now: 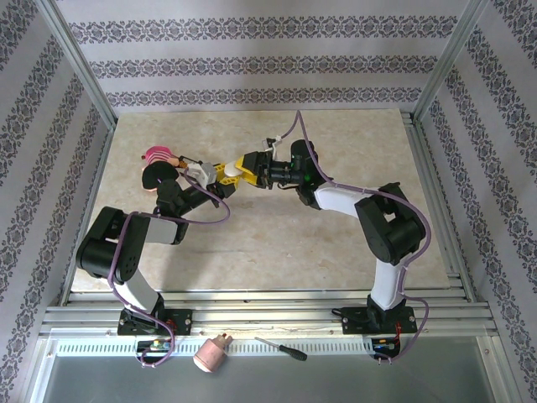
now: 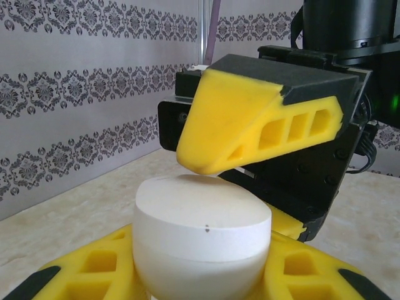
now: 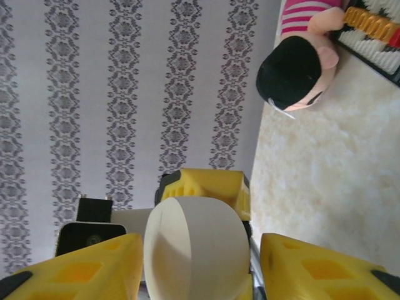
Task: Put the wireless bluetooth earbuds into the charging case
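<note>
Two end effectors meet above the far left part of the table. The left end effector is clamped narrowly on the case, a white pebble-shaped shell with a flat top and a seam around its middle. Its yellow fingers press the lower half from both sides. The case is closed, so its inside is hidden, and whether an earbud sits in it cannot be told.

The right end effector comes in from the right with its jaws apart around the upper half of the case. One of its yellow fingers rests its tip on the flat top. In the right wrist view one finger lies against the shell and the other stands just clear of it, so it does not grip.

A doll with black hair and a pink striped top lies beyond the case, near the left edge. An abacus with orange and red beads is just beside the doll.

Off the near edge, on the metal ledge in front of the arm bases, lie a pink bulb-shaped thing and a screwdriver, near each other.
</note>
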You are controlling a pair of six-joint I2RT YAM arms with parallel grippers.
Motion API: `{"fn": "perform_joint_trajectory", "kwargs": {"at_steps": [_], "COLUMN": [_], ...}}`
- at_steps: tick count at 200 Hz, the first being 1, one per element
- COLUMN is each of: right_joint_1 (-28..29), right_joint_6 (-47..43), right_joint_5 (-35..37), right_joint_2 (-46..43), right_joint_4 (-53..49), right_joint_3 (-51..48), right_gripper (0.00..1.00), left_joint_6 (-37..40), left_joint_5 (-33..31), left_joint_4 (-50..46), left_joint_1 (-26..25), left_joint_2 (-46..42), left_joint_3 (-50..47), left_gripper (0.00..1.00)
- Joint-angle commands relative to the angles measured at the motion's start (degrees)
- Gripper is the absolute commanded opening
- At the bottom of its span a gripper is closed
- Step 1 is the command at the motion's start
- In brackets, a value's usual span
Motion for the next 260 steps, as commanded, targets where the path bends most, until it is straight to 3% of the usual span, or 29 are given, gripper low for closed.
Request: {"fn": "perform_joint_trajectory", "kwargs": {"at_steps": [1, 60, 84, 130, 153, 260], "right_joint_1": [0.75, -0.02, -0.61, -2.13, -3.32, -7.21], "right_joint_6": [3.71, 4.42, 3.52, -5.61, -9.12, -25.76], "right_joint_5": [-1.75, -1.59, -1.32, 2.34, 4.68, 17.63], "right_joint_2": [0.98, 1.07, 1.02, -0.47, -0.08, 2.67], "right_joint_4": [7.04, 7.68, 6.94, -1.54, -5.84, -24.76], "right_joint_3": [0.7, 0.84, 0.64, 0.12, -0.47, -3.67], "right_gripper": [0.47, 0.24, 0.2, 0.2, 0.19, 0.19], "left_joint_6": [-1.29, -0.5, -0.14, 0.72, 2.6, 26.26], "left_joint_5": [1.28, 0.7, 0.52, -0.07, -0.35, 0.77], "left_joint_4": [3.66, 3.63, 3.61, 3.58, 2.23, -39.95], "left_joint_1": [-1.06, -1.14, -1.14, -1.08, -1.09, -1.88], "left_joint_2": [-1.28, -0.63, -0.45, -0.55, -1.35, -10.87], "left_joint_3": [1.63, 1.43, 1.35, 0.34, -1.13, 1.5], "left_gripper": [0.21, 0.25, 0.34, 0.66, 0.77, 0.97]}}
